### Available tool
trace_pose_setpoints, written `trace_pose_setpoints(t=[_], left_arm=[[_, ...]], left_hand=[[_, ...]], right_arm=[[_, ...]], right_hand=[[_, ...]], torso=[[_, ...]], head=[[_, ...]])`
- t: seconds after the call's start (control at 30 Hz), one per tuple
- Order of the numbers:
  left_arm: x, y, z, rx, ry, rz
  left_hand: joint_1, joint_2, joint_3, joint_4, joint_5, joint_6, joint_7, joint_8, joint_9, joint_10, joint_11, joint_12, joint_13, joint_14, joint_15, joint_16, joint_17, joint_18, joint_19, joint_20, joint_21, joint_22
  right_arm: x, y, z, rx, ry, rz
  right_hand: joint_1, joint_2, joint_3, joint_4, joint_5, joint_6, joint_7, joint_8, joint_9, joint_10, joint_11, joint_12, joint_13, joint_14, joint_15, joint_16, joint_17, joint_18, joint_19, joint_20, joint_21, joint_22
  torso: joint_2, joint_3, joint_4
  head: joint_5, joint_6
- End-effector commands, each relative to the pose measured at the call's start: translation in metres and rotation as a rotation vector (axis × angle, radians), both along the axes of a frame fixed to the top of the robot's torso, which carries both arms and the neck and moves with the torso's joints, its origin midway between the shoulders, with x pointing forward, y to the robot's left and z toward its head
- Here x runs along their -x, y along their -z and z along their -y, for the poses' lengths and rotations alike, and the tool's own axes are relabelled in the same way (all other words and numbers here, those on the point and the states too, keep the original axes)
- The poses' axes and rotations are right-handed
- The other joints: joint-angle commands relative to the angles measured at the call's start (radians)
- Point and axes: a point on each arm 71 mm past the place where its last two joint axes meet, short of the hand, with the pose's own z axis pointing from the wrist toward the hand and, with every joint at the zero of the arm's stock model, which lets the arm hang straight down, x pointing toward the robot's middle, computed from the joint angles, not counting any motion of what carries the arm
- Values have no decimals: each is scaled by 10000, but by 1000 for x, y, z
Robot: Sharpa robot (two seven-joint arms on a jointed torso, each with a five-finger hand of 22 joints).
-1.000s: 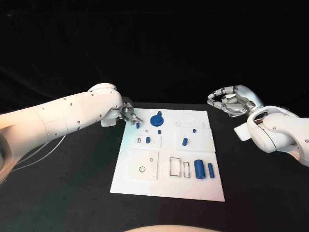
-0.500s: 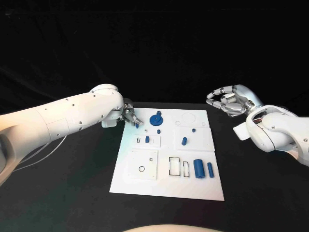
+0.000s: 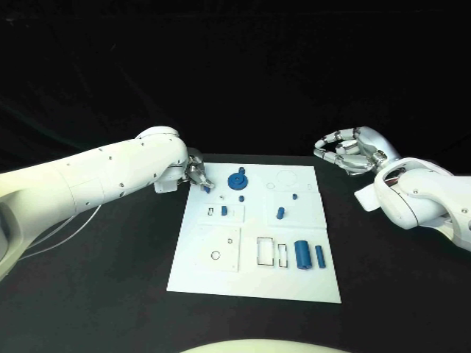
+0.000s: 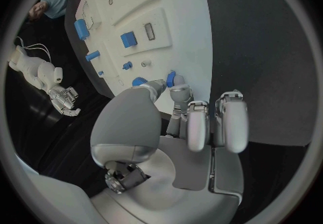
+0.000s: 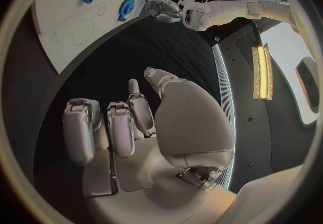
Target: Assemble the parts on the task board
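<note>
My left hand (image 3: 197,176) sits at the far left corner of the board (image 3: 223,276), fingertips (image 4: 177,93) pinching a small blue peg (image 4: 171,78) just over the board's surface. In the left wrist view the thumb and one finger close on that peg while the other fingers are curled in beside them. Just past the peg, toward the board's middle, I see the blue gear (image 3: 237,180) standing in its seat.

My right hand (image 3: 346,151) hangs off the board's far right corner, above the black table (image 3: 108,294), well apart from any part. Its fingers are curled in toward the palm and I see nothing between them.

Out across the board, a few small blue pegs stand in the middle band: one by the left slot (image 3: 224,210), one small stud (image 3: 294,197), and a tilted oblong piece (image 3: 280,214) to the right of centre. Nearer to me, two blue cylinders (image 3: 302,255) lie side by side next to two empty rectangular pockets (image 3: 266,251). A ring outline (image 3: 214,256) marks the near left panel.
</note>
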Motion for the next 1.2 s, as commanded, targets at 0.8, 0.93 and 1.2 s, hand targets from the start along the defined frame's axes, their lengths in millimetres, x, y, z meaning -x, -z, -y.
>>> trace_pose_setpoints(t=[0.8, 0.93, 1.2], left_arm=[[19, -9, 4, 2532, -472, -104], [30, -13, 2, 2826, -382, 14], [44, -17, -1, 2721, -7, 441]], left_hand=[[1375, -102, 3096, -1364, 14, -272, 105, 347, 245, -143, 65, -199, -396, 1040, 117, 36, 2635, -58, 94, 69, 48, 592], [1266, -190, 3313, -1464, 19, -249, 95, 407, 274, -74, 54, -134, -350, 1040, 109, 36, 2635, -66, 114, 64, 71, 632], [1103, -329, 3598, -1600, 29, -193, 69, 490, 307, 73, 27, 31, -201, 1040, 89, 36, 2635, -75, 140, 49, 98, 681]], right_arm=[[0, 1, 0, 70, -93, -49], [0, 1, 1, 76, -78, -56], [0, 1, 1, 81, -87, -64]], right_hand=[[15, 30, 66, -17, 30, -71, 5, 52, 14, 26, -7, -24, 257, 653, -50, -69, 1101, 198, 224, -25, -30, 1710], [15, 30, 66, -17, 30, -71, 5, 52, 14, 26, -7, -24, 257, 653, -50, -69, 1101, 198, 224, -25, -30, 1710], [5, 22, 62, -12, 41, -72, 6, 56, 16, 22, -6, -33, 247, 653, -52, -70, 1100, 200, 219, -27, -39, 1703]], torso=[[-22, 12, 28], [-32, 16, 35], [-40, 5, 47]], head=[[22, -23], [56, -11], [124, -22]])
